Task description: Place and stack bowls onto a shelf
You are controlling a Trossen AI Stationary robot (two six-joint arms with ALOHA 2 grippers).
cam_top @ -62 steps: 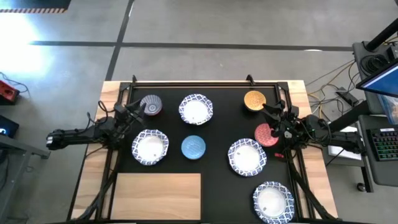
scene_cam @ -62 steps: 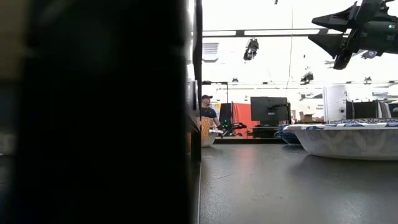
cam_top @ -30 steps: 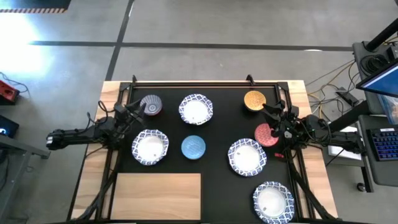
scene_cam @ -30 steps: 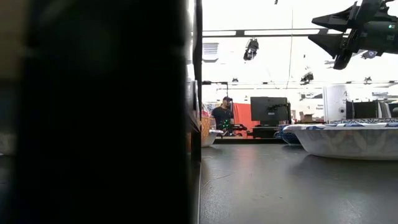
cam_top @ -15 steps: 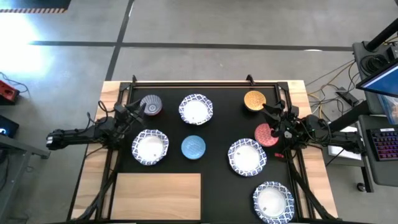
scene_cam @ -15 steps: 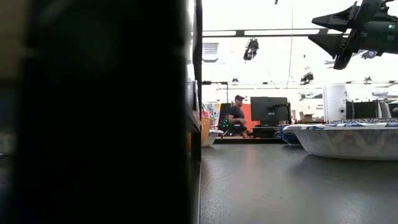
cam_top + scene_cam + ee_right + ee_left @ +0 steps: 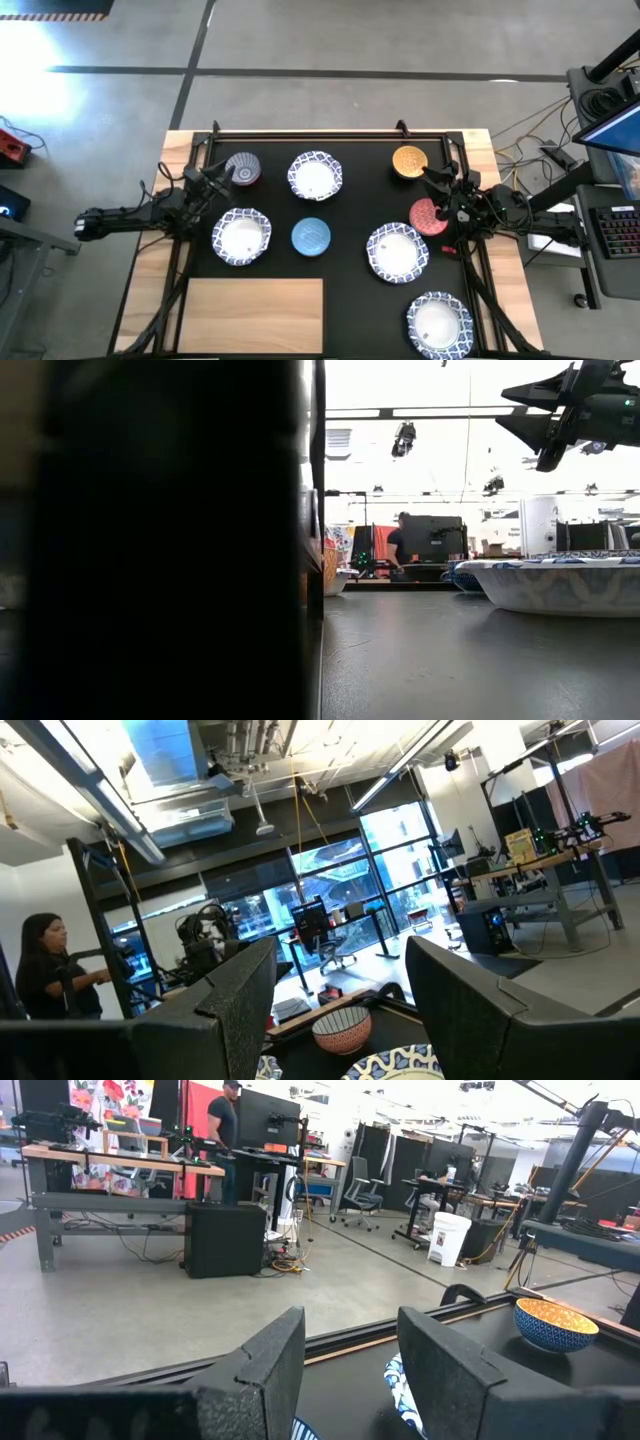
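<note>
While both arms hang idle, nothing on the table has shifted over the last two seconds: task not started.

Nearest, at 7 o'clock on the table, the shelf (image 7: 255,315) lies bare; one white bowl (image 7: 438,323) sits at 5 o'clock, on the black mat (image 7: 355,205). Mid-mat: two more white bowls with the light blue bowl (image 7: 311,236) between them, and the red-pink bowl (image 7: 428,216) at 3. Farther: the grey-purple bowl (image 7: 243,168) at 10, a fourth white bowl at 12, the yellow bowl (image 7: 410,161) at 2. The left gripper (image 7: 220,177) hovers beside the grey-purple bowl and the right gripper (image 7: 435,180) between yellow and red-pink; the jaws of both are parted and empty. A dark shape (image 7: 150,540) blocks half the low view. Only the person (image 7: 400,540) far behind has walked across. Judgement: eight placements remain.
</note>
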